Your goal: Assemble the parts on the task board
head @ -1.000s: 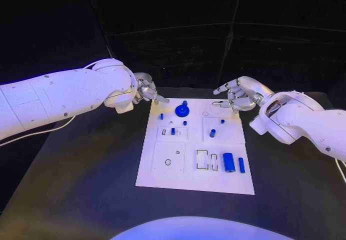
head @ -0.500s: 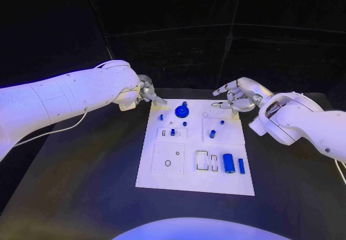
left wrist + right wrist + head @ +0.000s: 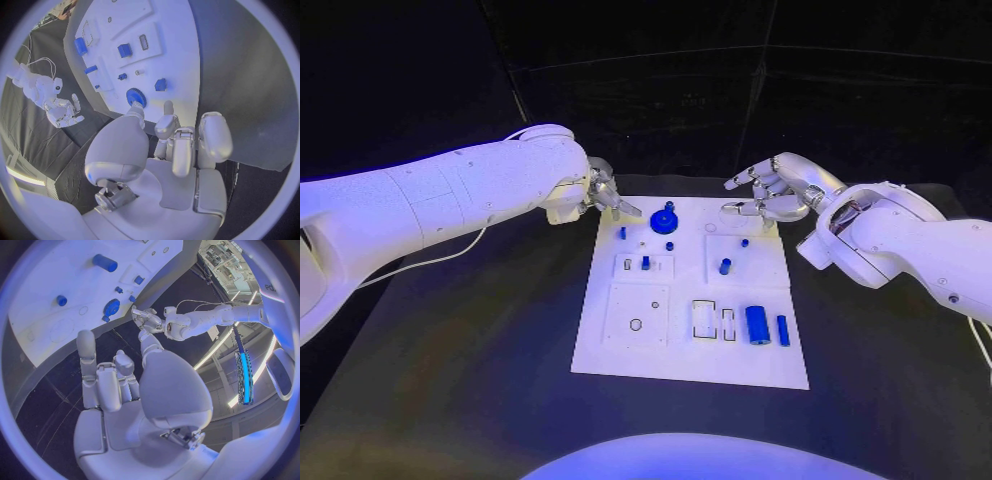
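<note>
The white task board [image 3: 635, 352] lies in the middle of the black table, seen in the head view. A blue gear [image 3: 665, 220] stands near its far edge, with small blue parts [image 3: 646, 262] behind and beside it. A large blue cylinder [image 3: 757, 325] and a thin blue bar [image 3: 783, 330] lie at the near right. My left hand [image 3: 602, 189] hovers just off the far left corner, fingers nearly closed, holding nothing. Above the far right corner my right hand [image 3: 769, 190] is spread and holds nothing. The left wrist view shows the gear [image 3: 135, 96] just beyond my left hand's fingertips [image 3: 167, 106].
Empty white slots [image 3: 715, 320] sit beside the cylinder, and a recessed panel with a small hole [image 3: 636, 324] is at the near left. Black table [image 3: 459, 350] surrounds the board. The right wrist view shows the gear [image 3: 112, 307] and my left hand [image 3: 147, 320] across the board [image 3: 44, 280].
My left arm has lowered the hand a little by the board's far left corner. The right hand has stayed almost still.
</note>
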Available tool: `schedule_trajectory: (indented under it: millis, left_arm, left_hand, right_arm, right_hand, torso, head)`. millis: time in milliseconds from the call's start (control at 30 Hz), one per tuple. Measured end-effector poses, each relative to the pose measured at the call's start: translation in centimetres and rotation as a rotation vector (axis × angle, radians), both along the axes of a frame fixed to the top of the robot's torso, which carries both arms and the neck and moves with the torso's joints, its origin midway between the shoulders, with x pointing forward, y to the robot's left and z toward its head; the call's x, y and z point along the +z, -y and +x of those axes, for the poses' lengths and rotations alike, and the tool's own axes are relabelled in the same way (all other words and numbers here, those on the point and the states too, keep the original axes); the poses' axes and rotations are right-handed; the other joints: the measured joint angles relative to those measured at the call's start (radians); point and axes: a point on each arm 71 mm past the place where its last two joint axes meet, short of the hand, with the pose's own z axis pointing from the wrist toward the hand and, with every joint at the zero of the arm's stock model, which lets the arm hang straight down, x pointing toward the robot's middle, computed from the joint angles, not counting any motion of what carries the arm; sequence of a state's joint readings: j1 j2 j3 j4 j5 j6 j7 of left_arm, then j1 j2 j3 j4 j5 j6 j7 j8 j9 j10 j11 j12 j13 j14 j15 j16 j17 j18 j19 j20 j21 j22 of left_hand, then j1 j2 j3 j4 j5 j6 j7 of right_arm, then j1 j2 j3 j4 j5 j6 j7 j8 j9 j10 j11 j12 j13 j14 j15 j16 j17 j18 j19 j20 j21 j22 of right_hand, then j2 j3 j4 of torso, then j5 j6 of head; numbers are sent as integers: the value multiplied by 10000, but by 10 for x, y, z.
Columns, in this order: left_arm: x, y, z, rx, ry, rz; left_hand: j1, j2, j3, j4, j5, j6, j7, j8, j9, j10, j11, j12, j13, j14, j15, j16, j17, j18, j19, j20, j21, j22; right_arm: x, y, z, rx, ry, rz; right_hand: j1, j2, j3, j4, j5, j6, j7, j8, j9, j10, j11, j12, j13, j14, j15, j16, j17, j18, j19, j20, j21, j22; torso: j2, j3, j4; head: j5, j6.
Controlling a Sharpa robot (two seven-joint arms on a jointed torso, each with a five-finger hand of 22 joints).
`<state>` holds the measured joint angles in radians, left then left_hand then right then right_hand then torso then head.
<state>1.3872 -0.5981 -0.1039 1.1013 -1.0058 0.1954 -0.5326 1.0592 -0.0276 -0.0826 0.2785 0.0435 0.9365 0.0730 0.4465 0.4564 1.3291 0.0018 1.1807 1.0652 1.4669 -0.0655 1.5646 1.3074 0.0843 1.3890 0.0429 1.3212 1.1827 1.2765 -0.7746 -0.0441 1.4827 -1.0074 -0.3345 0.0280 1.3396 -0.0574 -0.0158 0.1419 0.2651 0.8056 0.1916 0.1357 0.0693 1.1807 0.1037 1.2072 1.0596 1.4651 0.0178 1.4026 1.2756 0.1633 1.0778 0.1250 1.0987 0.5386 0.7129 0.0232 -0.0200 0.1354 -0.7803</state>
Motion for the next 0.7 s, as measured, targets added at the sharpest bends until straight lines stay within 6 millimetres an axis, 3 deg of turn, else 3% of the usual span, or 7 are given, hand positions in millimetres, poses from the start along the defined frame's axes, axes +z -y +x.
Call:
schedule_trajectory:
  millis: [700]
  left_arm:
    - [-11,4,-2,-370,-851,438]
  left_hand:
    - [287,361,-142,-86,0,70,-1,37,-55,-36,-37,-43,-70,0,-1,0,0,0,0,-1,-44,-35]
  right_arm:
    - [0,-2,0,39,-5,7]
  right_hand:
    - [0,0,0,0,0,0,0,0,0,0,0,0,2,0,0,0,0,0,0,0,0,1]
  torso:
    - [-4,0,6]
  head:
    - [25,-36]
